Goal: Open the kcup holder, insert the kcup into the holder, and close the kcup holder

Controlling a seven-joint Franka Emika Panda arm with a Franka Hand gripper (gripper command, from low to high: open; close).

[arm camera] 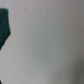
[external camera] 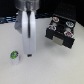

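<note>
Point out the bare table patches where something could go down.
Bare table stretches along the near edge, between the kcup and the kcup holder. It is crowded around the holder, whose top shows pods, and beside the gripper, hanging close to the kcup.

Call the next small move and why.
Probably lower the end effector toward the pod at the exterior view's left and grasp it: the drawer box already looks pulled open, and the pod stands alone on the table, apparently ungripped.
</note>
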